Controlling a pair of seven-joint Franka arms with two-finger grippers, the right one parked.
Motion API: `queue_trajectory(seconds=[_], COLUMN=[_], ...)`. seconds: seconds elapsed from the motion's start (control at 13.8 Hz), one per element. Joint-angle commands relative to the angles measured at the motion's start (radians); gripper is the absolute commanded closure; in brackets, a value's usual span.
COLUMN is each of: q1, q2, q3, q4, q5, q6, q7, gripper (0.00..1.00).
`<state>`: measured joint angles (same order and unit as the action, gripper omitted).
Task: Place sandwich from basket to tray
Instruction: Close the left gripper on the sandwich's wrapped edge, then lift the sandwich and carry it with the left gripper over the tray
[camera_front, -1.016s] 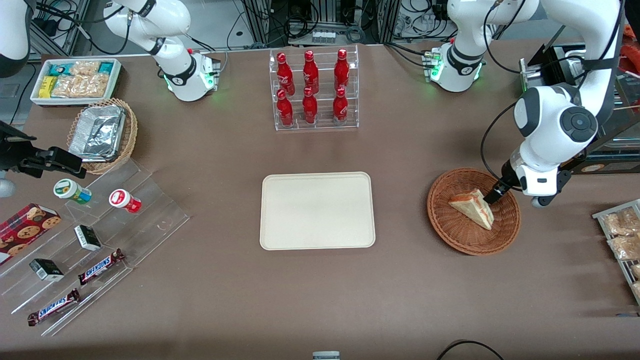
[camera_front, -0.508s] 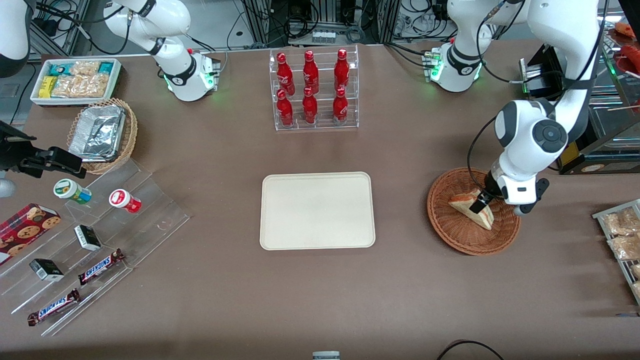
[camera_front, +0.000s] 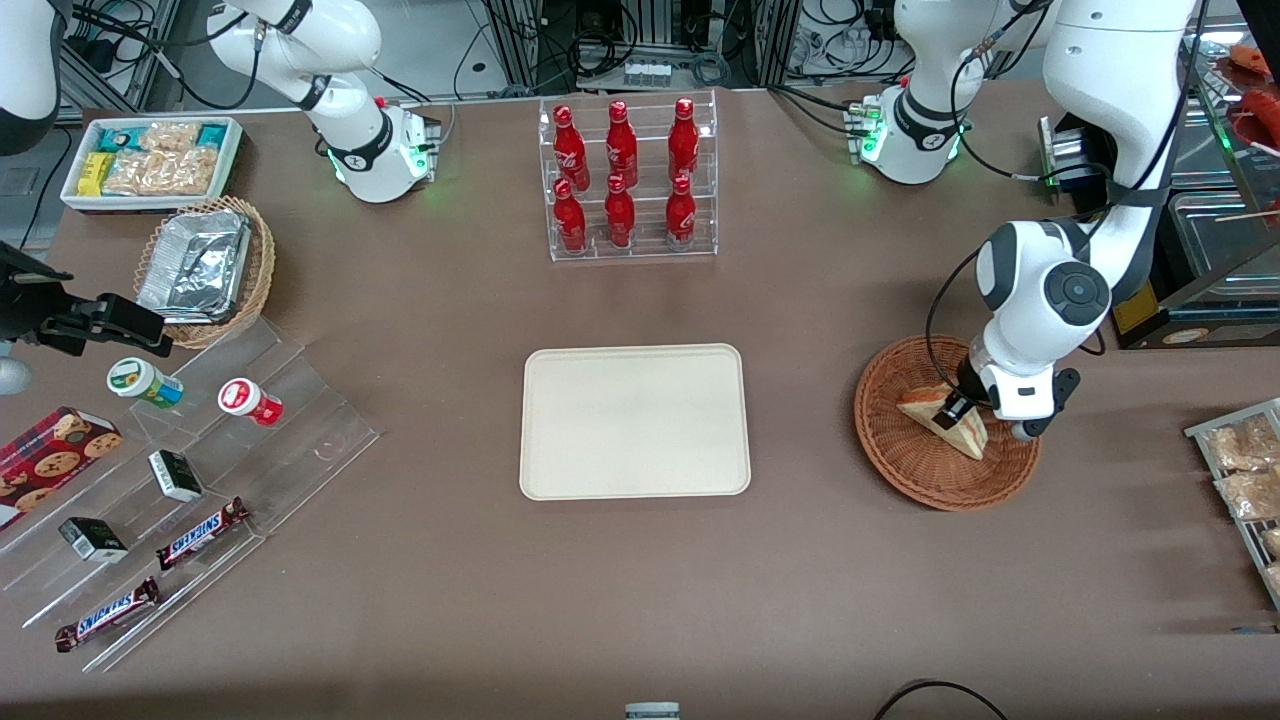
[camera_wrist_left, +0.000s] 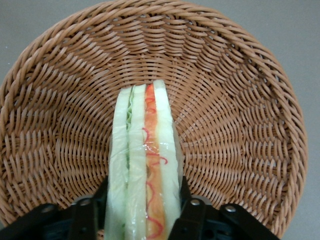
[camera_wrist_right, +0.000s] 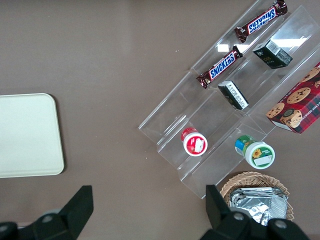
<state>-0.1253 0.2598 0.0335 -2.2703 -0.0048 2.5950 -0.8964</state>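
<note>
cream-white and bare, the flat rectangular tray (camera_front: 634, 421) with rounded corners sits mid-table, nothing on it yet. toward the working arm's end of the table, the round reddish-brown woven wicker basket (camera_front: 900, 455) holds the pale triangular sandwich wedge (camera_wrist_left: 145, 170), its red, orange and green filling showing. the left arm's two-finger gripper (camera_front: 955, 405) is down in the basket, fingers (camera_wrist_left: 187, 212) straddling the wedge, seemingly touching both sides. lifting, carrying and placing all remain.

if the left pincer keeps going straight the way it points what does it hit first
Probably the woven bottom of the round reddish-brown wicker basket: the left pincer points down with the pale layered sandwich wedge between its fingers.
</note>
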Motion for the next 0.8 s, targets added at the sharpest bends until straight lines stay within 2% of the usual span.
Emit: queue_trajectory(seconds=[0.0, 0.22, 0.36, 0.51, 0.73], q1=[-0.007, -0.008, -0.007, -0.008, -0.008], q2=[-0.062, -0.145, -0.140, -0.123, -0.102], q3=[0.003, -0.004, -0.081, -0.163, -0.294], q4=[0.011, 0.121, 0.254, 0.362, 0.419], q5=[-0.007, -0.003, -0.001, -0.003, -0.001], q6=[-0.035, -0.311, -0.465, -0.562, -0.576], q7=[-0.013, 0.075, 0.082, 0.073, 0.073], gripper=[1.00, 1.00, 1.00, 1.00, 1.00])
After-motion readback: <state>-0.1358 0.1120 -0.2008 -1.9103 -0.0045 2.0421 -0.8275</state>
